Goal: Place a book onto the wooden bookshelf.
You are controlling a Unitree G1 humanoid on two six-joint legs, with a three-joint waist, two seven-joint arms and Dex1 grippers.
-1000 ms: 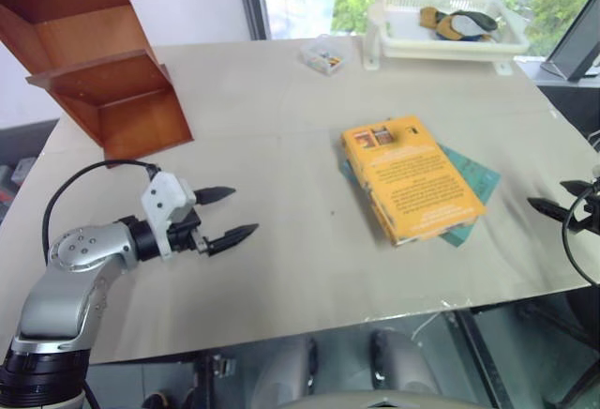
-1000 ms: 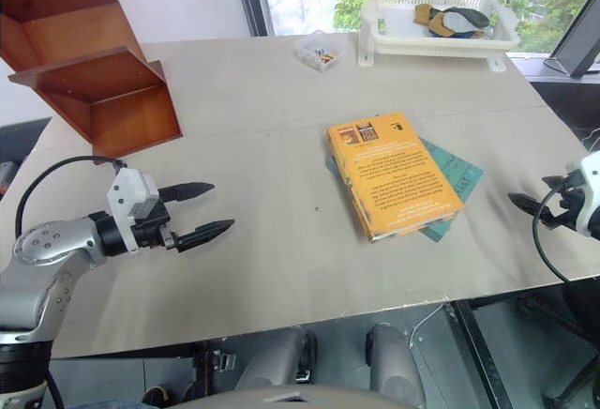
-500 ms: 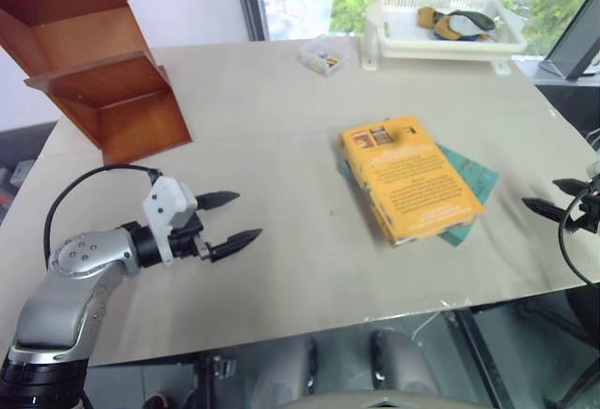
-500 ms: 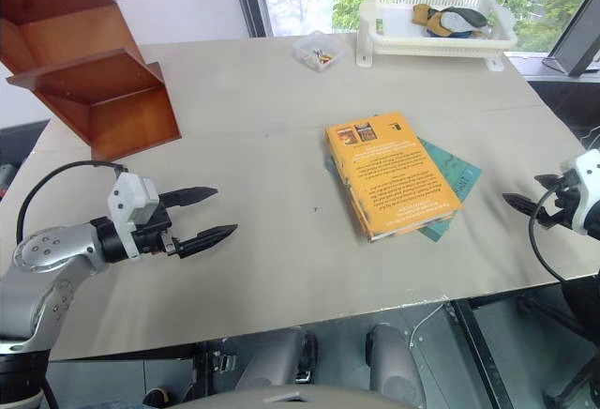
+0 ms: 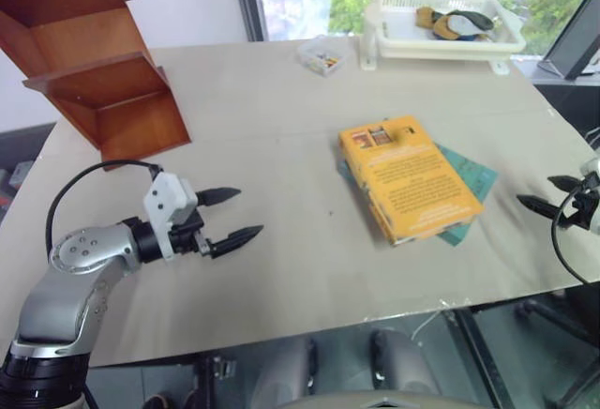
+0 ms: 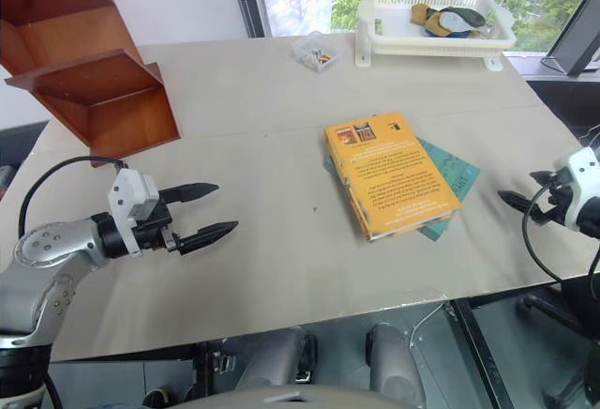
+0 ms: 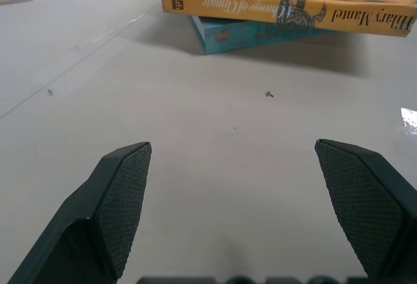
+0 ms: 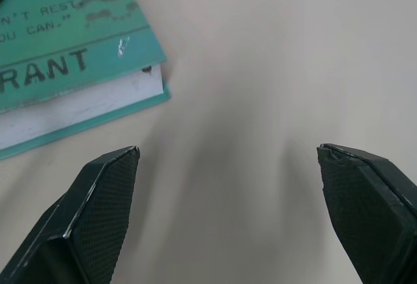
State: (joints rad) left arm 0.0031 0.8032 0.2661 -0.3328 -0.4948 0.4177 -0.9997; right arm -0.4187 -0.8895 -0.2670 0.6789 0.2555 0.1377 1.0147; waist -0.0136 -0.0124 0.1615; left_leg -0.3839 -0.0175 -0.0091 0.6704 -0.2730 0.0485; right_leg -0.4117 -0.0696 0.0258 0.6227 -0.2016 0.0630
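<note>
The left wrist view showed the spine lettering of the thick orange-yellow book (image 7: 287,0), which lay on one thinner teal book (image 5: 469,179) mid-table. Both two-finger claws, left (image 5: 232,215) and right (image 6: 521,190), stood open and empty with bare tabletop around them; the reddish-brown wooden bookshelf (image 5: 103,90) stood at the far left edge
</note>
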